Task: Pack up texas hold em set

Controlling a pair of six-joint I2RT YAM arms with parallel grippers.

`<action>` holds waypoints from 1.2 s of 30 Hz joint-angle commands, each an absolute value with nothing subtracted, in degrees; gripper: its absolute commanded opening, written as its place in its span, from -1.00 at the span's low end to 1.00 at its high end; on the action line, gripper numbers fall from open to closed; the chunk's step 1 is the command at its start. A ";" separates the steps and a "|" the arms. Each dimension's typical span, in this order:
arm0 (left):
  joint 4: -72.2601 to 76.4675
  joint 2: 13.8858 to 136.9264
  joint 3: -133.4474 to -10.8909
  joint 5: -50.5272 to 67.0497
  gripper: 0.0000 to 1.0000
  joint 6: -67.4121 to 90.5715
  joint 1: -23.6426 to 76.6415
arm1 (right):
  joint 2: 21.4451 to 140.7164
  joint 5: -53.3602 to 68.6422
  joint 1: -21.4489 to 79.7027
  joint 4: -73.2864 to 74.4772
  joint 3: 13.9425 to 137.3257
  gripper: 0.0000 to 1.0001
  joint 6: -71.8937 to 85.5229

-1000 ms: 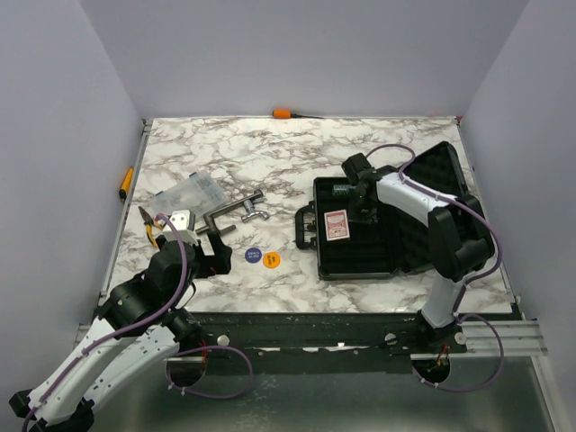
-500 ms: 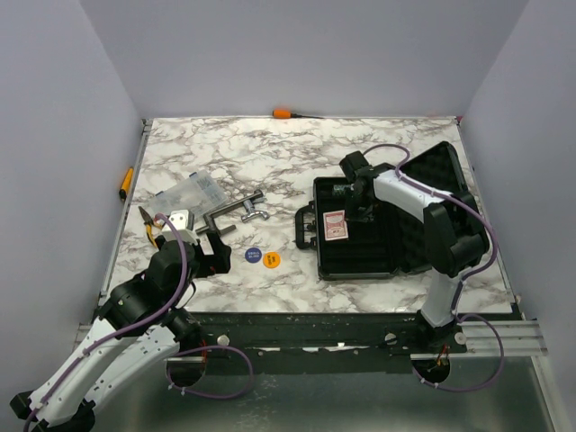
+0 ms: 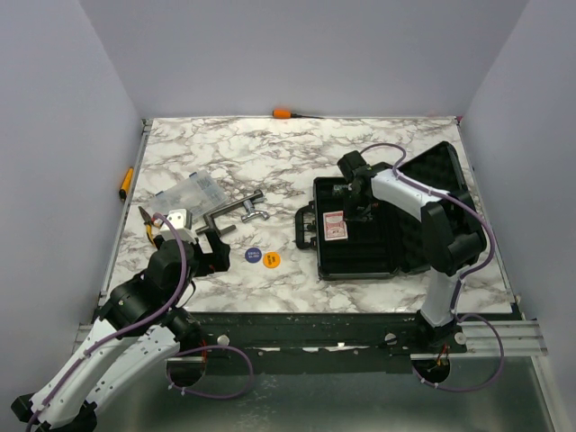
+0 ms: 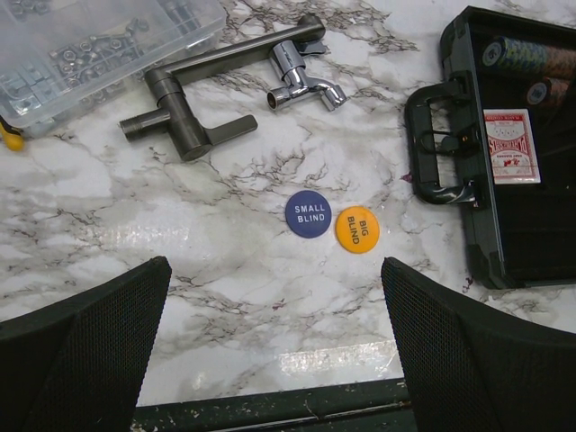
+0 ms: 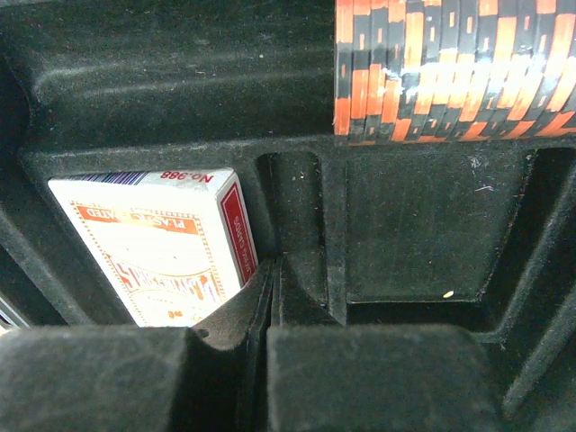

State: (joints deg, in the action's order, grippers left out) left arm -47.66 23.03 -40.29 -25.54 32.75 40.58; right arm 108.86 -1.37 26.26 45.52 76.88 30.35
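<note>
The right claw (image 5: 270,288), pinched shut on nothing, sits just beside the card deck (image 5: 153,243) in the open case (image 3: 369,256), likely seating it. The left claw (image 4: 273,297) gapes empty above the bench (image 4: 225,297). The blue disc (image 4: 308,214) and orange disc (image 4: 357,229) need picking next.

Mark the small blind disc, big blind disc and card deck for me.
small blind disc (image 4: 308,214), left wrist view, centre of blue face
big blind disc (image 4: 357,229), left wrist view, centre of orange face
card deck (image 4: 511,147), left wrist view, middle of red back
</note>
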 commanded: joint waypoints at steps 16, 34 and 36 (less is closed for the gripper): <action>-46.69 22.88 -39.38 -24.70 0.97 32.25 39.88 | 107.22 -7.93 28.24 50.97 80.66 -0.71 27.60; -46.67 23.10 -39.42 -24.35 0.98 32.17 39.81 | 102.95 -0.81 28.30 49.79 81.88 -0.41 28.84; -46.67 22.95 -39.36 -24.41 0.97 32.15 39.79 | 103.45 -0.35 28.29 48.66 81.07 -0.42 29.33</action>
State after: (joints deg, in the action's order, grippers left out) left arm -47.27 23.00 -39.81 -25.08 32.73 40.18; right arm 103.39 -3.64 27.81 50.59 81.47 28.01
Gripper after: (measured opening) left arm 0.987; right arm 0.293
